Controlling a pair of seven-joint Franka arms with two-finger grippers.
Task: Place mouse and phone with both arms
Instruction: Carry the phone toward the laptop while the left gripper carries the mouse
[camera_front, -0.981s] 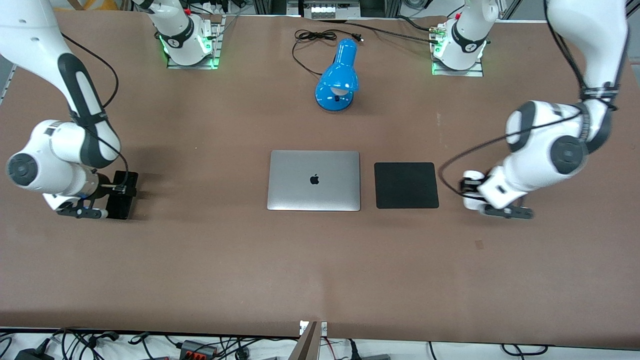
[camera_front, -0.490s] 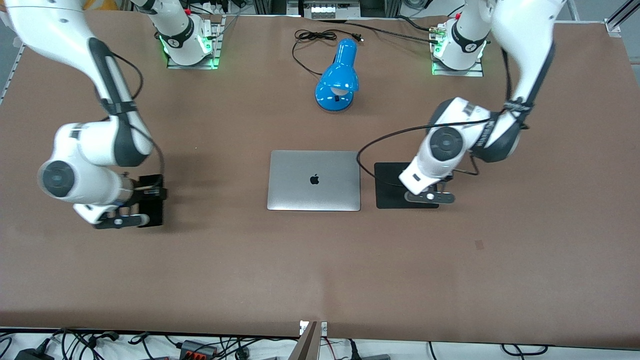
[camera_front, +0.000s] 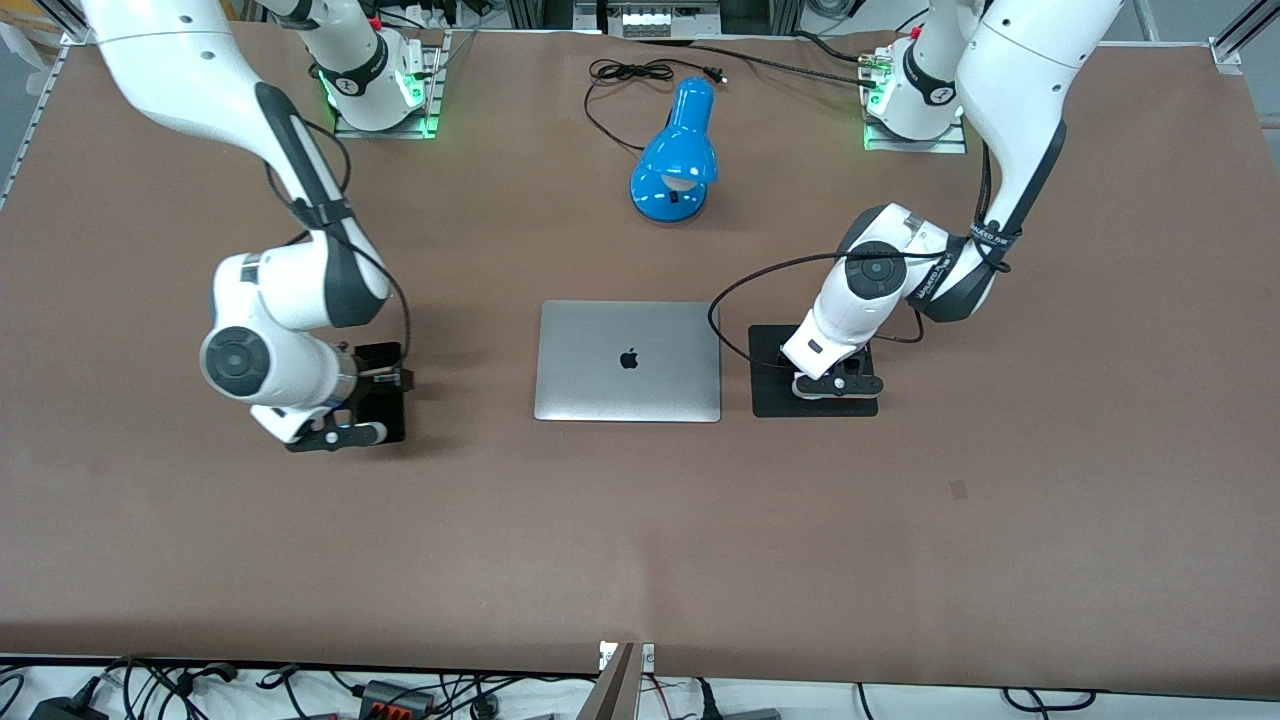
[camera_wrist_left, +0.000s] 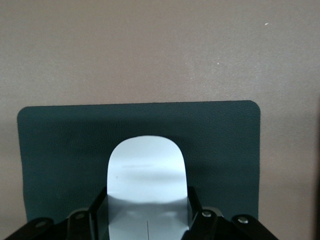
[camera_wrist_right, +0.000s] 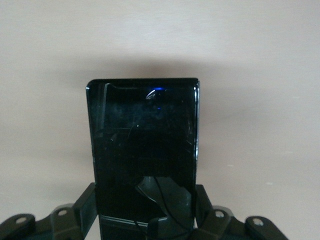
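Observation:
My left gripper (camera_front: 838, 385) is shut on the white mouse (camera_wrist_left: 146, 175) and holds it low over the black square pad (camera_front: 775, 345), beside the laptop toward the left arm's end of the table. The left wrist view shows the mouse between my fingers (camera_wrist_left: 97, 202) with the pad (camera_wrist_left: 50, 150) under it. In the front view the mouse is mostly hidden by the hand. My right gripper (camera_front: 365, 400) is shut on the black phone (camera_front: 390, 420) and holds it low over bare table toward the right arm's end. The right wrist view shows the phone (camera_wrist_right: 145, 145) between my fingers (camera_wrist_right: 87, 200).
A closed silver laptop (camera_front: 628, 360) lies at the table's middle between the two grippers. A blue desk lamp (camera_front: 675, 150) with a black cable (camera_front: 625, 75) stands farther from the front camera than the laptop.
Both arms swung inward toward the laptop. The left gripper carried the mouse from bare table to over the black pad. The right gripper carried the phone closer to the laptop.

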